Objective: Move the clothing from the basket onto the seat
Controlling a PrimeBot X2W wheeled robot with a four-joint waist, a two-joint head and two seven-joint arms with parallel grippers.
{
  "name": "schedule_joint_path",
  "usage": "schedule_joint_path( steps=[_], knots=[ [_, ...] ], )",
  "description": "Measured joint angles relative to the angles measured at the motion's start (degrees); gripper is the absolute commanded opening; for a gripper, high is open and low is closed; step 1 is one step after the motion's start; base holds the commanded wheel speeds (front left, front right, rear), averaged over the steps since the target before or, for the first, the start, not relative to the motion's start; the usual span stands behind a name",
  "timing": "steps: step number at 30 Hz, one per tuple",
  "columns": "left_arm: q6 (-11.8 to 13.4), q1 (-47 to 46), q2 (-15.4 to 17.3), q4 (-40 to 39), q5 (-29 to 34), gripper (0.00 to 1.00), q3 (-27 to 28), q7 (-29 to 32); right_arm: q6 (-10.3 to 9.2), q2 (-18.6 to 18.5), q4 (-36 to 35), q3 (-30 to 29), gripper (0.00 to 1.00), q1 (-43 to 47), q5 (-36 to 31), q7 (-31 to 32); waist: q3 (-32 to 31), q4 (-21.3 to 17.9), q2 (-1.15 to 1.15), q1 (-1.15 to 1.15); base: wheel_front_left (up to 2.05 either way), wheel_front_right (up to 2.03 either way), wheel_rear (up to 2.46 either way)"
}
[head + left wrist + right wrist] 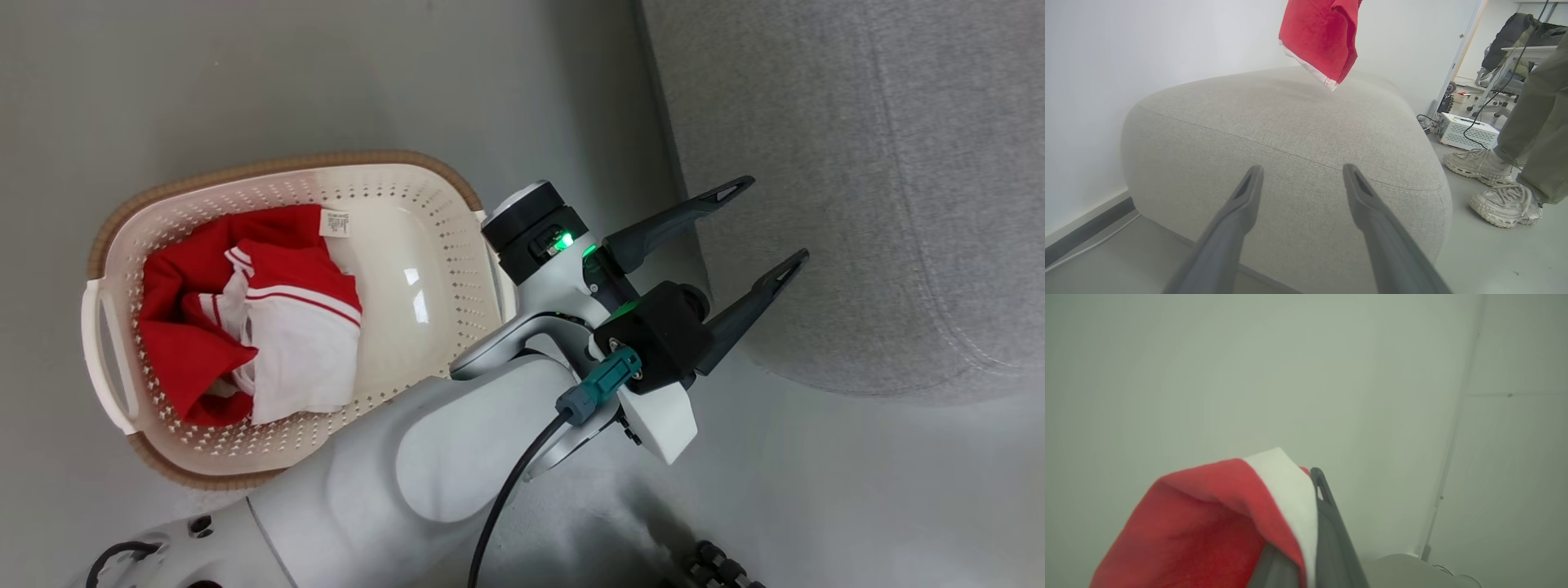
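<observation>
Snagging worries us: our right gripper (1312, 486) pinches a red garment (1321, 41) hanging above the seat (1290, 130), cloth draped over one finger, so it may cling on release. Our left gripper (775, 218) stands spread beside the seat's edge; more clothing (245, 327) lies in the basket (269, 167).
</observation>
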Motion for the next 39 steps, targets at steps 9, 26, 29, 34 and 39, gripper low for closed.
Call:
schedule_joint_path(
  steps=[9, 26, 29, 34, 39],
  knots=[
    [2.3, 0.0, 0.0, -0.7, -0.8, 1.00, -1.4, 0.0, 0.00, -1.1, 7.6, -1.0, 0.00, -2.7, -0.2, 0.0, 3.1, 4.2, 0.00, 0.00, 0.00, 0.00, 0.00],
    [2.4, 2.6, -0.1, -1.9, -1.9, 1.00, -0.5, 0.0, 0.01, 4.4, 8.1, 15.4, 0.00, 16.1, 17.0, 0.0, -0.1, 5.9, 0.00, 0.00, 0.00, 0.00, 0.00],
    [2.4, 2.9, -0.1, -2.2, -2.1, 1.00, 0.3, 0.0, 0.01, 4.4, 6.7, 17.1, 0.19, 18.4, 18.4, 0.0, -1.5, 6.1, 0.00, 0.00, 0.00, 0.00, 0.00],
    [1.9, 5.4, -0.2, -2.7, -2.4, 1.00, 1.6, 0.0, 0.01, 4.2, 4.3, 19.7, 1.00, 22.1, 18.9, 0.0, -3.8, 6.9, 0.00, 0.00, 0.00, 0.00, 0.00],
    [1.8, 7.8, -0.3, -3.5, -2.4, 1.00, 3.3, 0.0, 0.01, 4.9, 0.7, 21.2, 1.00, 25.9, 18.8, 0.0, -6.5, 7.9, 0.00, 0.00, 0.00, 0.00, 0.00]
  ],
)
